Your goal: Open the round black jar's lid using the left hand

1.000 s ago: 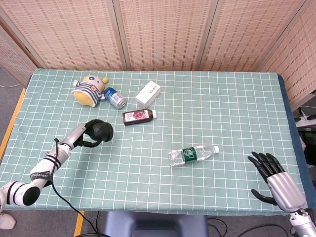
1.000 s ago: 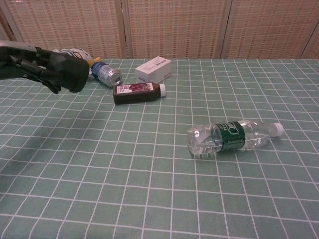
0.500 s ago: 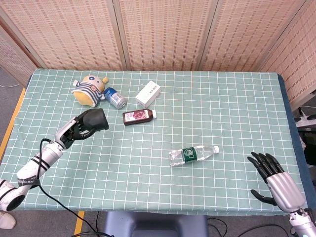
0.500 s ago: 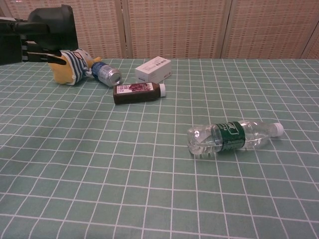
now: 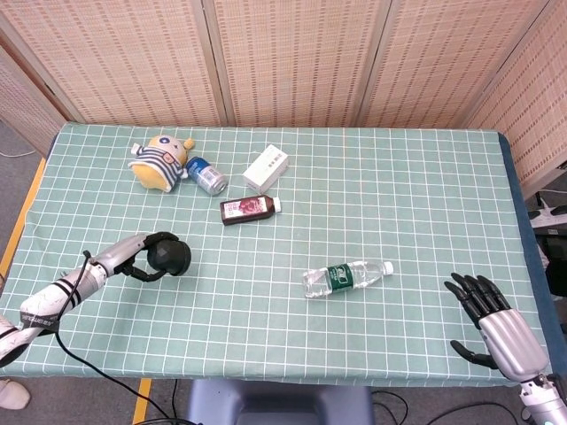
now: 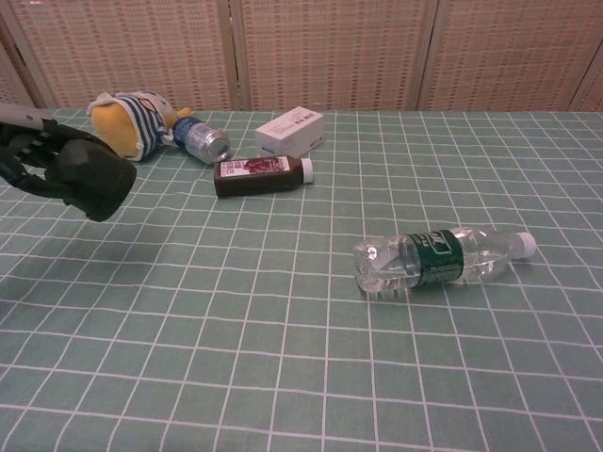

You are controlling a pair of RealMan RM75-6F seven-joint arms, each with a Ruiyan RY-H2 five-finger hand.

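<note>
My left hand [image 5: 133, 258] grips the round black jar [image 5: 170, 257] at the left of the table. In the chest view the jar [image 6: 94, 185] hangs well above the cloth, tilted, with my left hand's fingers [image 6: 38, 155] wrapped over its top. Whether the lid is on or off cannot be told. My right hand [image 5: 492, 319] hovers at the table's near right corner, fingers spread, holding nothing; the chest view does not show it.
A striped plush toy [image 5: 161, 160], a blue can [image 5: 206, 175], a white box [image 5: 266, 168] and a dark juice bottle [image 5: 249, 208] lie at the back left. A clear water bottle [image 5: 346, 276] lies on its side mid-table. The green checked cloth [image 5: 399, 195] covers the table.
The left hand, which had lifted the jar up and back half a second ago, has brought it down and nearer to the front edge. The right hand has stayed still.
</note>
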